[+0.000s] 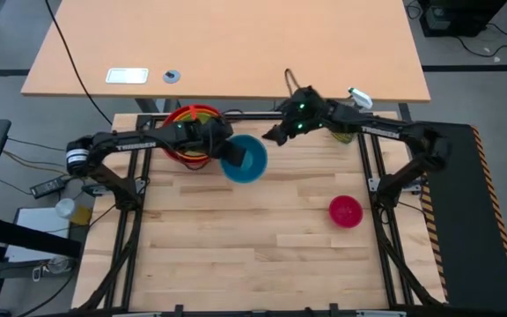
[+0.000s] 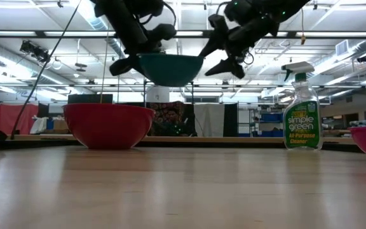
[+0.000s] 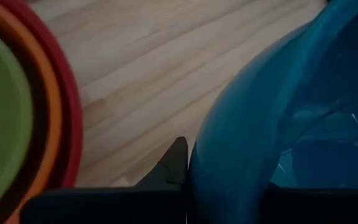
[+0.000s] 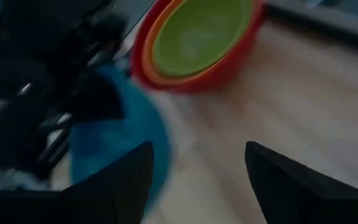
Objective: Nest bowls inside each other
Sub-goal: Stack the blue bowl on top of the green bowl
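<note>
While the left gripper (image 1: pixel 227 151) clenched its jaws on the rim of the glossy blue plastic bowl (image 1: pixel 246 159), held above the worktop (image 1: pixel 253 246) beside the nested red, orange and green bowls (image 1: pixel 190 123), the right gripper (image 1: pixel 275 134) hung released nearby; the small pink bowl (image 1: pixel 345 211) sat well apart.

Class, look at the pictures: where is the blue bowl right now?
The blue bowl hangs above the table's far middle, held by the left gripper, just right of the red bowl stack.

Light wood table (image 1: pixel 236 255), red bowl (image 2: pixel 108 126) (others nested inside), magenta bowl (image 1: pixel 345 211), spray bottle (image 2: pixel 301 111)
</note>
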